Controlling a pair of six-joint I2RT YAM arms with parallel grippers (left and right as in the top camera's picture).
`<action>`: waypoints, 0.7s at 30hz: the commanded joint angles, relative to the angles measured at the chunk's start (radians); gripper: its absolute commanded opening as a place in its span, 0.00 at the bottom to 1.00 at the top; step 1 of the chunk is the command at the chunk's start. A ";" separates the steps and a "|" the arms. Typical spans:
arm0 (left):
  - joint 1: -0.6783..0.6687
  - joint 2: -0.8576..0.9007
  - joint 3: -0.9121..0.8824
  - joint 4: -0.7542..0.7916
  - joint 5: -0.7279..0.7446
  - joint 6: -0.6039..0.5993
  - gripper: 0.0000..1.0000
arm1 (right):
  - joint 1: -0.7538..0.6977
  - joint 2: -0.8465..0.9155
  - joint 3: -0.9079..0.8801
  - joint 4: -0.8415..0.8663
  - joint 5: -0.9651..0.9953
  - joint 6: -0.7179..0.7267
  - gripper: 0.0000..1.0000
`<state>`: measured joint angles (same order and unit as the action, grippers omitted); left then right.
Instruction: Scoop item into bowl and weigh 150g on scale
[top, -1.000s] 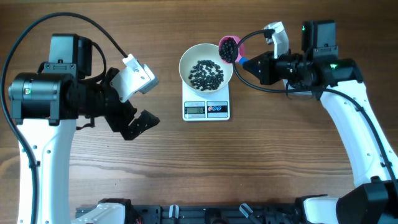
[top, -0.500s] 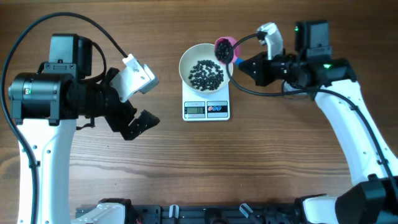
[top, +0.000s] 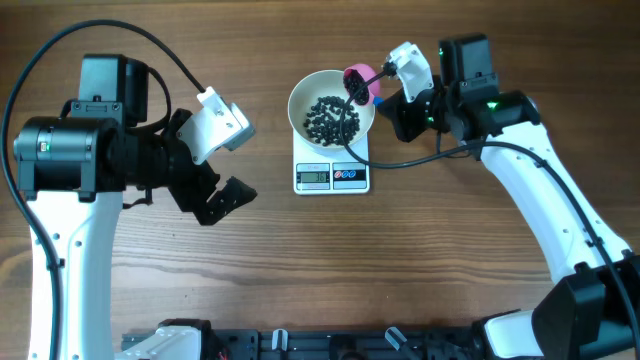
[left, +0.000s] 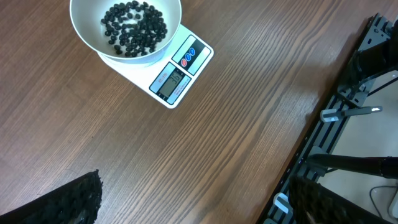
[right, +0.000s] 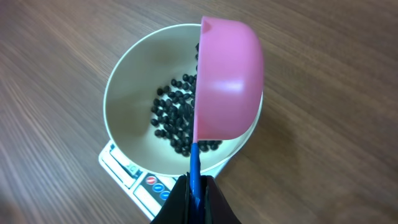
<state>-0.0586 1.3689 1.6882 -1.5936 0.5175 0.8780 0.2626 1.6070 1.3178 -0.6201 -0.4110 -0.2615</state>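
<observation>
The right pincer (right: 196, 194) is closed on the thin blue handle (right: 195, 163) of a pink scoop (right: 227, 81). In the right wrist view the handle runs straight up out of the closed fingers. The scoop is tipped on its edge directly beyond the pincer, with its mouth turned toward the bowl (right: 124, 93) and its body over the bowl's near rim. From overhead, dark pieces show at the scoop's mouth, which hangs above the right side of the bowl.

The item (right: 177, 118) lies as a loose scatter of small black round pieces on the bowl's floor, just past the fingertips and below the tilted scoop. The white bowl sits on the scale (right: 140, 180). The scale's grey display and its red and blue buttons stick out from under the bowl on the side nearest the front of the worktop (top: 450, 250).

The left pincer (top: 215, 165) stands wide open and holds nothing. It is over bare wood well to the left of the scale. In the left wrist view the bowl and scale sit far ahead of its spread fingers, touching neither.
</observation>
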 joint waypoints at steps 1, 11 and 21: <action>0.006 -0.009 0.011 -0.001 -0.003 0.012 1.00 | 0.014 0.026 -0.002 0.015 0.030 -0.080 0.04; 0.006 -0.009 0.011 -0.001 -0.003 0.012 1.00 | 0.063 0.026 -0.002 0.037 0.165 -0.178 0.04; 0.006 -0.009 0.011 -0.001 -0.003 0.012 1.00 | 0.116 0.026 -0.002 0.040 0.283 -0.290 0.04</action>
<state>-0.0586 1.3689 1.6882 -1.5936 0.5175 0.8780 0.3531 1.6199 1.3170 -0.5884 -0.1951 -0.4767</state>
